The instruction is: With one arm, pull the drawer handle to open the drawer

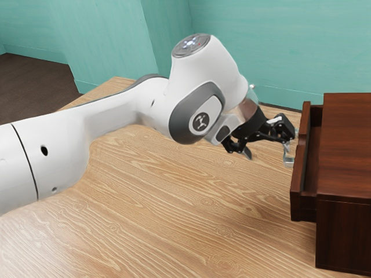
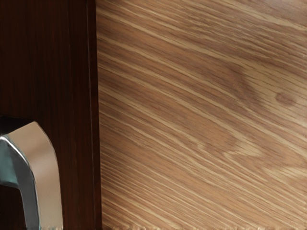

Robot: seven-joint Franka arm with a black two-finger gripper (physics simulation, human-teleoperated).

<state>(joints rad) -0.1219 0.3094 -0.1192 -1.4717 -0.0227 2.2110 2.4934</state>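
Where the dark cabinet (image 1: 346, 147) stands at the exterior view's right, its drawer (image 1: 299, 165) sits partly pulled out, the front panel standing clear of the cabinet body; the silver handle (image 1: 288, 155) is on that front, facing the arm; my claw (image 1: 282, 134) is right at the handle's upper end; whether it grips the handle or stands wide I cannot tell; below the arm lies the light wooden table (image 1: 174, 214).

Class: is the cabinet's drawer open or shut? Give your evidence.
Partly open: the drawer front stands out from the cabinet body, with the drawer's side showing between them.
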